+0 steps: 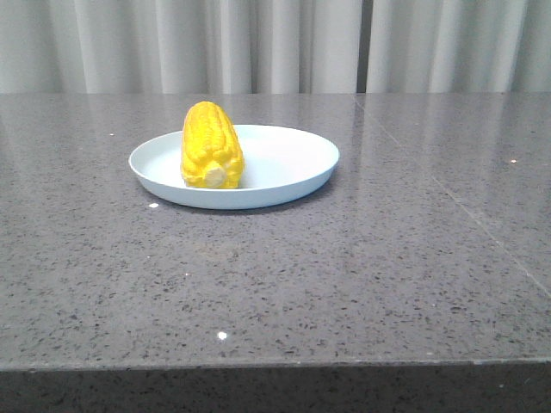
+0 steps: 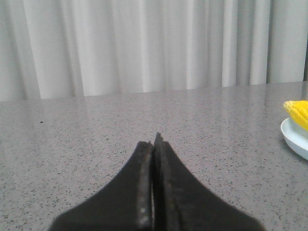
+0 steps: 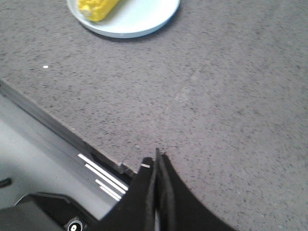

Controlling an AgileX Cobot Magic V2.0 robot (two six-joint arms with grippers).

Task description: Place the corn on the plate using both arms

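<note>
Grey speckled tabletop [image 1: 344,284] before pale curtains [image 1: 275,43], with the corn lying on the plate.

Seen from its wrist camera, the left end effector [image 2: 154,144] hangs over bare stone with its two dark fingers pressed together, empty; the plate's rim and the corn's tip show only at the edge of that view. In the front view, the plate [image 1: 293,159] sits a little left of the middle of the tabletop, and the corn [image 1: 211,144] lies on the plate's left half, its cream stub end facing the camera. The right end effector [image 3: 158,161], over the near edge of the tabletop and well apart from the plate, also has its fingers pressed together on nothing.
</note>
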